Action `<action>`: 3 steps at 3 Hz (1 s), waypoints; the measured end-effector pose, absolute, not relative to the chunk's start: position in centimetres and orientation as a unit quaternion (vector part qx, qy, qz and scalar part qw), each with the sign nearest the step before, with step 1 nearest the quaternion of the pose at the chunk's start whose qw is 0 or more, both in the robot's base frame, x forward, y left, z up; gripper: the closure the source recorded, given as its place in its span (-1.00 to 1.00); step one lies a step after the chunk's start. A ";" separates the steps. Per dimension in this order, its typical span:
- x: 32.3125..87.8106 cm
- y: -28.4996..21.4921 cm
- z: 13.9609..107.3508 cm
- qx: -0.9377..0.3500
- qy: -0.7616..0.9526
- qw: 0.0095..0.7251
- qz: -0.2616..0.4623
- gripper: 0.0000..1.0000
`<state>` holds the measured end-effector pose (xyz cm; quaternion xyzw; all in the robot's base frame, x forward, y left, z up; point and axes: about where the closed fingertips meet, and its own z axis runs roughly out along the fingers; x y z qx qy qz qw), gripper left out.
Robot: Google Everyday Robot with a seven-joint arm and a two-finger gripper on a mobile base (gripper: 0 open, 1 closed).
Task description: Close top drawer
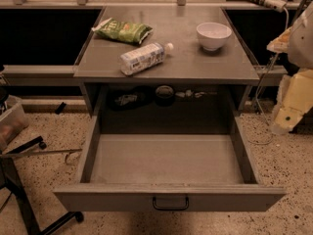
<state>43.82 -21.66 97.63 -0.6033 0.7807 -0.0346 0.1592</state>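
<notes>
Hanging right of the desk (195, 65), the arm (302, 38) bends down, its gripper (286, 114) low beside it; it is open and empty. The top drawer (107, 199) sticks far out from the desk, bare floor showing. On the desk lie one bowl (213, 35), one bottle (143, 58), one green bag (122, 31).

The grey surface (195, 65) carries three things. The hand (287, 112) hangs beside its right edge, apart from it. Nearest the hand a white bowl (213, 35) stands upright. Farther from the hand a plastic bottle (144, 58) lies on its side, and farthest off, near the bottle, lies a green snack bag (122, 31).
</notes>
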 end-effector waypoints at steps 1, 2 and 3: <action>43.7 -21.2 97.3 -0.604 0.778 0.167 -0.036 -1.00; 42.2 -21.3 95.0 -0.598 0.781 0.179 -0.015 -1.00; 39.5 -22.0 90.0 -0.586 0.791 0.176 0.024 -1.00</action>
